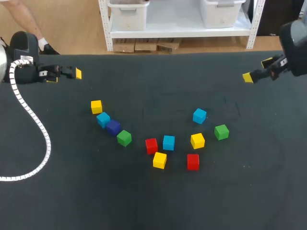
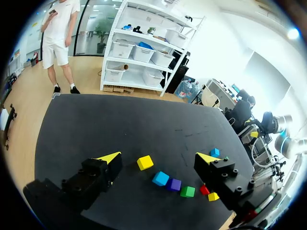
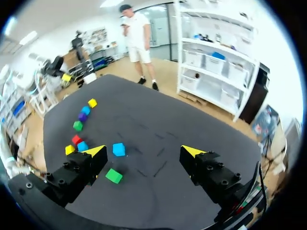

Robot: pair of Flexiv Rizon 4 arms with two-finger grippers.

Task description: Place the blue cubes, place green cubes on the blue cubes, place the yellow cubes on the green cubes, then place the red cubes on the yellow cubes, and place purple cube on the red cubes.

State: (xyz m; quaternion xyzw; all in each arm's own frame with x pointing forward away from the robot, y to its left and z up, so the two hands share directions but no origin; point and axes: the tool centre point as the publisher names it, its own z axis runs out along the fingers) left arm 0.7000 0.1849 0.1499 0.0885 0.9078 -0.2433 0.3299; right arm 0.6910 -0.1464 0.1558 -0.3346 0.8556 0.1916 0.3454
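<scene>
Loose cubes lie in an arc on the black table. From the left come a yellow cube, a blue cube, the purple cube and a green cube. In the middle are a red cube, a blue one and a yellow one. To the right sit red, yellow, green and blue cubes. My left gripper hangs open at the far left, holding nothing. My right gripper is open at the far right, holding nothing.
A white ribbed cable trails from my left arm across the table's left side. Both grippers are well apart from the cubes. Bare black table lies in front of the cubes and between them and each gripper.
</scene>
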